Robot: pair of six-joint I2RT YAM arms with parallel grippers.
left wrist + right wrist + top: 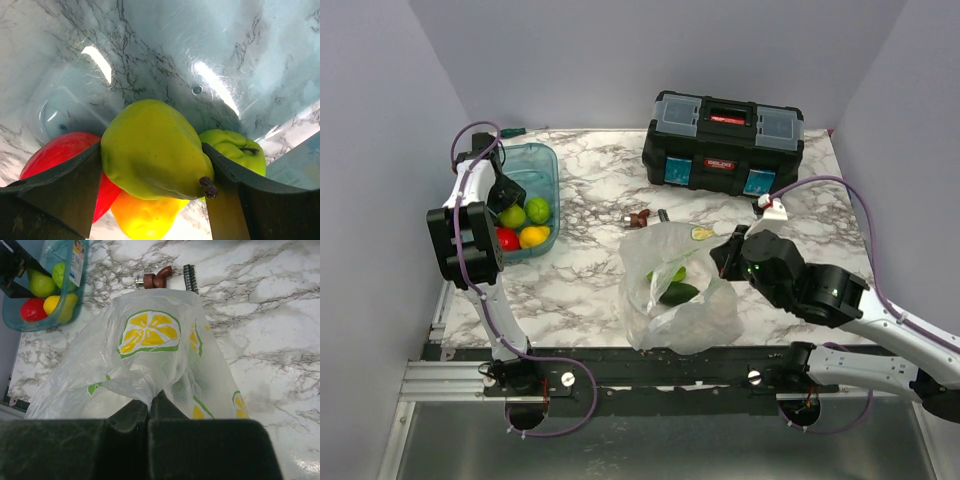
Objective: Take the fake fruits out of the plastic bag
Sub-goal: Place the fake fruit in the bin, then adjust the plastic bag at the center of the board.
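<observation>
The left jaws pinch a yellow-green fake pear (150,145) from both sides, low inside the teal tub (545,160) at the far left of the surface (590,200). It hangs just above a red fruit (55,150), a yellow fruit (145,217) and a lime-green fruit (230,150) lying in the tub. The pads bear on glossy, tapering flanks, so the pear could squirt out sideways. Let go from too high, it could bounce off the fruits beneath and clear the rim.

The right jaws are pressed together on a gathered fold of the plastic bag (150,355), at its right edge. The bag lies near the middle of the surface with a dark green elongated fruit (678,293) and a lime-green one (675,273) inside it. The film is thin and slick. If it slides out of the pinch, the bag would likely slump over those two fruits; a hard pull could tear it or drag the whole bag along.

A brown fitting (155,277) and a black toothed strip (189,276) lie just past the bag's far edge, close to a direct path from tub to bag, and a low sweep could knock them. The black toolbox (723,143) stands well apart at the far side. The right arm (820,290) occupies the bag's right side, and crinkled film covers the fruits in the right wrist view.
</observation>
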